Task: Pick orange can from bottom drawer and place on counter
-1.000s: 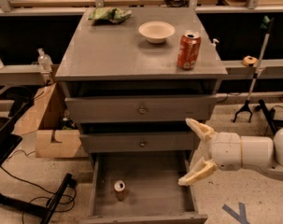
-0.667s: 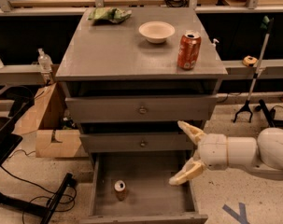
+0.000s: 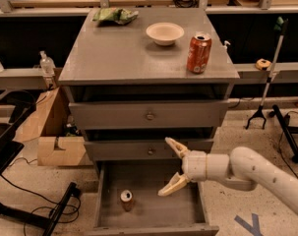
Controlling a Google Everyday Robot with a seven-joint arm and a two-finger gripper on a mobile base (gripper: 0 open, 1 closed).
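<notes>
Nearest, the wide, deep grey wooden bottom drawer [image 3: 156, 211] stands pulled open at the foot of the cabinet. On its plain floor, towards the left, the small dull orange-brown drink can [image 3: 126, 199] with a silver top stands upright, apart from the drawer walls.

To the right of the can and above the drawer's floor hangs the cream-coloured two-finger end effector [image 3: 163, 167], on a pale rounded arm [image 3: 259, 173] reaching in from the right. Its fingers are spread wide, one pointing up and one down, and they grip nothing; the can is well clear of them.

Behind it are two shallower grey drawers with small round metal knobs, the lower [image 3: 119, 150] and the upper [image 3: 114, 115], both closed.

Farther back, the flat grey counter [image 3: 124, 58] carries a brighter red-orange can [image 3: 198, 53] near its right edge, a pale round bowl [image 3: 164, 33] behind it, and a crumpled green bag [image 3: 115, 15] at the far left corner.
</notes>
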